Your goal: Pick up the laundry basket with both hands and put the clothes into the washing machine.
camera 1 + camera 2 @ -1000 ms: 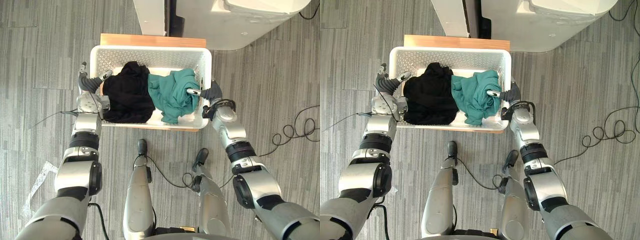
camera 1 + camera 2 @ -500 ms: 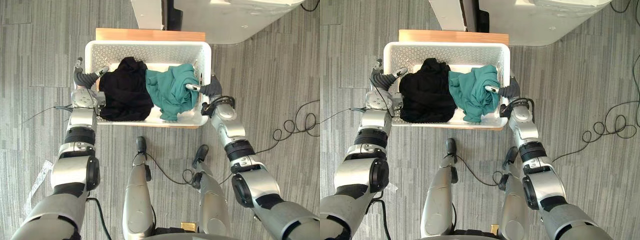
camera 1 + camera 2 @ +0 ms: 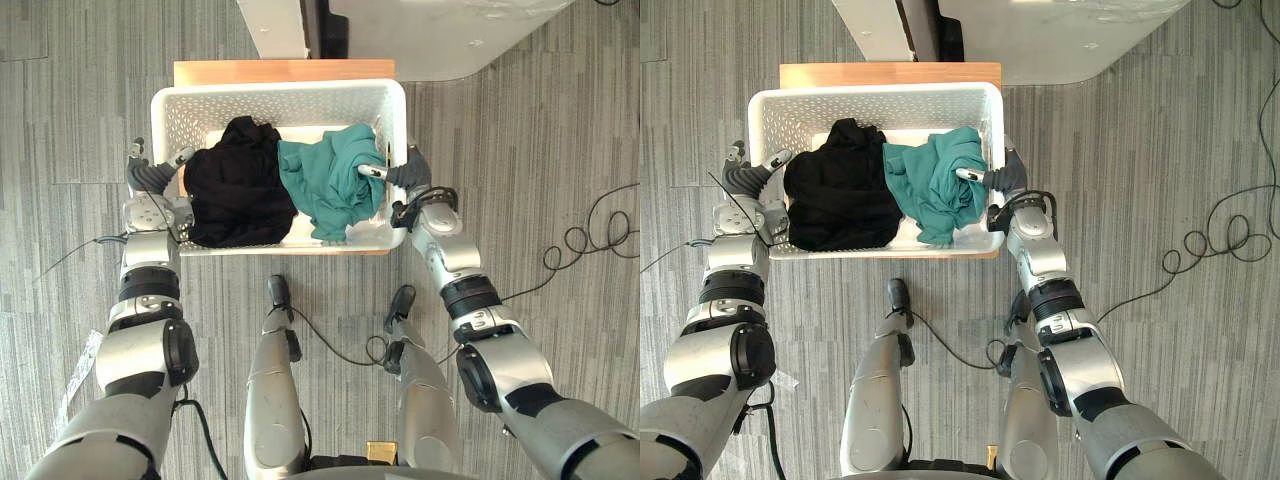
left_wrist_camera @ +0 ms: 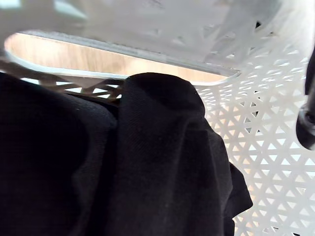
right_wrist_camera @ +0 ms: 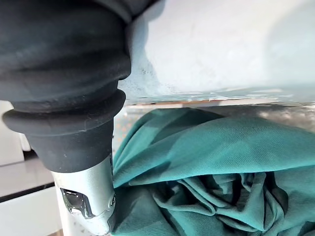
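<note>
Only the view has drifted: the laundry basket (image 3: 280, 95), holding the black garment (image 3: 235, 190) and teal garment (image 3: 335, 185), sits as before on the wooden stand (image 3: 280, 70) by the washing machine (image 3: 440, 35), left hand (image 3: 150, 178) and right hand (image 3: 405, 172) open at its side rims, so the lift looks not yet begun.

Grey striped carpet floor (image 3: 560, 120), evenly lit; wooden platform (image 3: 285, 72) (mostly covered) on it
</note>
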